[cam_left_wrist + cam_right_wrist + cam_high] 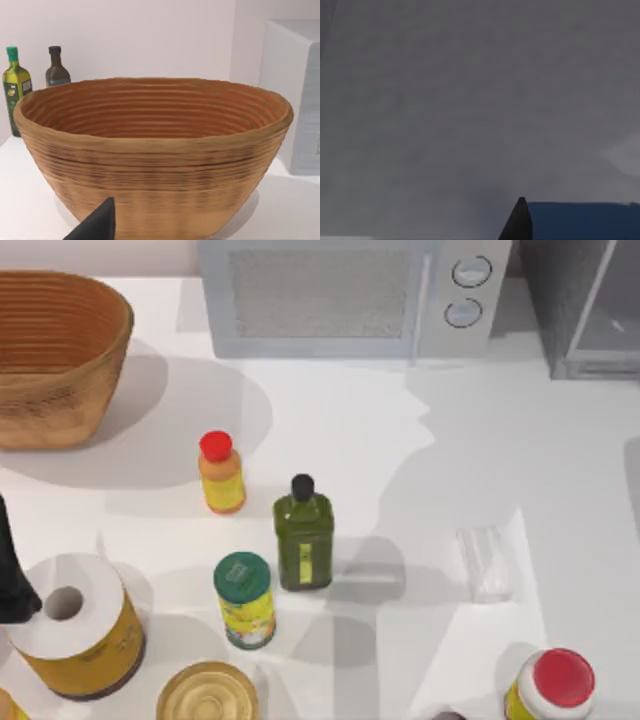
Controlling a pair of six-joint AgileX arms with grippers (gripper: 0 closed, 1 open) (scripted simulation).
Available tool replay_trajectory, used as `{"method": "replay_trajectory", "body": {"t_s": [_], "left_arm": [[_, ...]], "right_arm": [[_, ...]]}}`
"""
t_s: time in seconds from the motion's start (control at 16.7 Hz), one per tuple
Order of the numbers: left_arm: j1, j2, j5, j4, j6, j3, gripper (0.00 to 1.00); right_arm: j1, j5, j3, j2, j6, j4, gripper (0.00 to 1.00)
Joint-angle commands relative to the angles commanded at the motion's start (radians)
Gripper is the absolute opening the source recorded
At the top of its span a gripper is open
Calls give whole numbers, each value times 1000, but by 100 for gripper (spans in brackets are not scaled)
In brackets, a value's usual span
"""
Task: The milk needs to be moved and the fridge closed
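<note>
Right wrist view: blue flat top of a boxy carton, the milk (582, 220), sits closest to the lens, just beside the dark tip of the right gripper (519, 222). Touching or a hair apart: cannot tell. Whether that gripper is clenched on the carton or released: cannot tell. Plain grey surface behind both.

Left wrist view: dark tip of the left gripper (97, 226) low in front of a wide woven brown basket (155, 165). Released or clenched: cannot tell. Two bottles stand beyond the basket by the wall, a green-capped olive one (15, 85) and a dark one (56, 67).

Top view: left arm (12, 570) parked at the white table's (480, 440) left edge, next to a white roll with a yellow side (75, 625).

Large grey fridge (590, 310) at the far right corner, partly in view, the pale frame of its glassy door aslant. White microwave with two round dials (350, 295) just left of it.

Mid-table: orange bottle with red cap (220, 473), green bottle with black cap (303, 535), green-lidded yellow can (244, 600), all upright and near each other.
</note>
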Motion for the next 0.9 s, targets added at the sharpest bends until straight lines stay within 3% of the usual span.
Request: {"method": "replay_trajectory", "body": {"t_s": [0.48,0.9], "left_arm": [[0,0,0,0,0,0,100],[0,0,0,0,0,0,100]], "right_arm": [[0,0,0,0,0,0,0],[0,0,0,0,0,0,53]]}}
